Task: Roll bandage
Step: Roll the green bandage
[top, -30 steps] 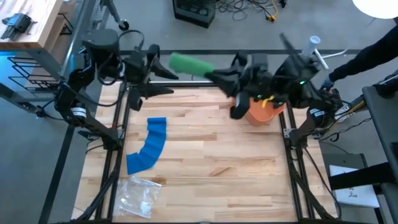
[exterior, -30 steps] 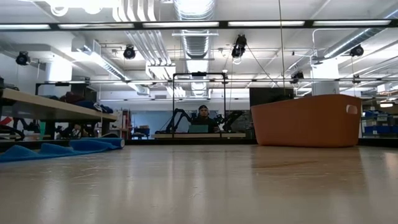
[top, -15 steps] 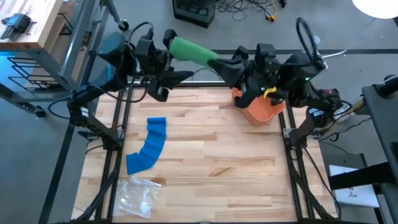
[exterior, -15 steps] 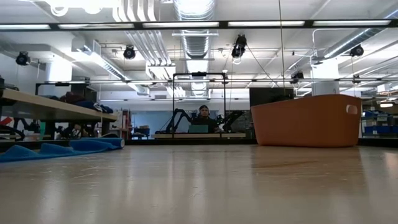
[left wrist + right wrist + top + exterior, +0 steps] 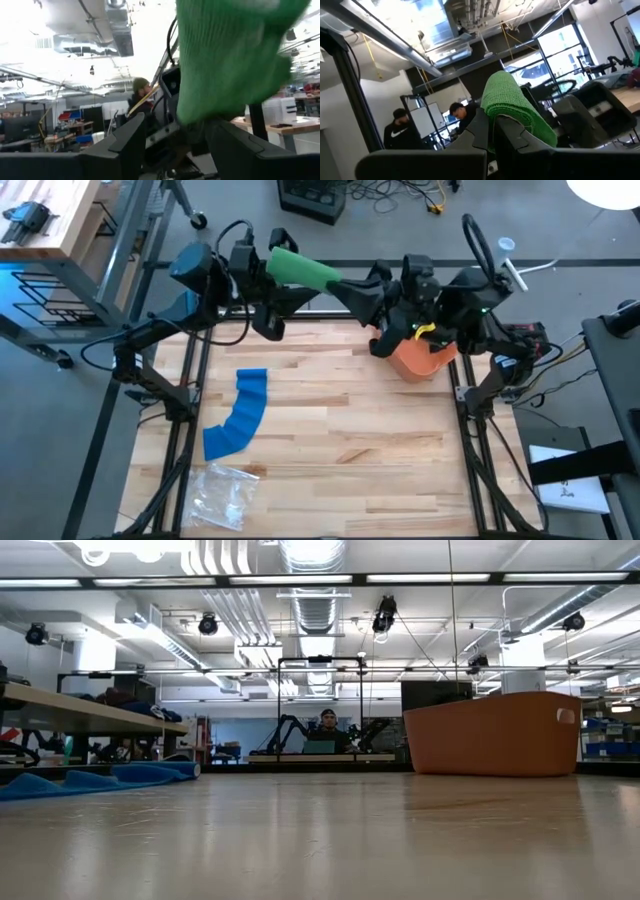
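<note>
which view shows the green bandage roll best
The high view: the whole green bandage roll shows there, held up at the table's far edge by the right gripper, with the left gripper beside it. The right wrist view shows one end clamped between the fingers, the left wrist view only a close blurred part, and the low view nothing of it.

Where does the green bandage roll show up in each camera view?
High view: green bandage roll at the table's far edge, between the grippers.
Low view: not in it.
Left wrist view: fills the upper right.
Right wrist view: centre, clamped in the right gripper.
Shared landmark: the orange bin, also in the low view.
</note>
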Tool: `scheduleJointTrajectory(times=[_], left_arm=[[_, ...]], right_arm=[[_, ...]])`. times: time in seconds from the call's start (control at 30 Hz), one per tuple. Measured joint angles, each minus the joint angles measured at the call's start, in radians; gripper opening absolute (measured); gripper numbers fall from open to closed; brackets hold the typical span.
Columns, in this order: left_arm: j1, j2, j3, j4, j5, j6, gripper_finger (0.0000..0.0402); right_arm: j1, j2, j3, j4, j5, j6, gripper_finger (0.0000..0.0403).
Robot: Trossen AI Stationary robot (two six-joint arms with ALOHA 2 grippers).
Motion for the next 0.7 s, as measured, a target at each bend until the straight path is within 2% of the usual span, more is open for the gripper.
scheduleJointTrajectory(times=[0.47, 0.57, 0.7], left_arm=[[0.0, -0.005, 0.028, -0.01, -0.005, -0.027, 0.0143], [0.0, -0.005, 0.027, -0.012, -0.011, -0.054, 0.0122], [0.0, -0.007, 0.032, -0.027, -0.01, -0.086, 0.0075]], right_arm=[[-0.019, 0.0, 0.0, 0.001, -0.001, -0.013, 0.0003], [-0.023, 0.0, 0.0, 0.0, 0.0, -0.014, 0.0003], [-0.023, 0.0, 0.0, 0.0, 0.004, -0.015, 0.0003]])
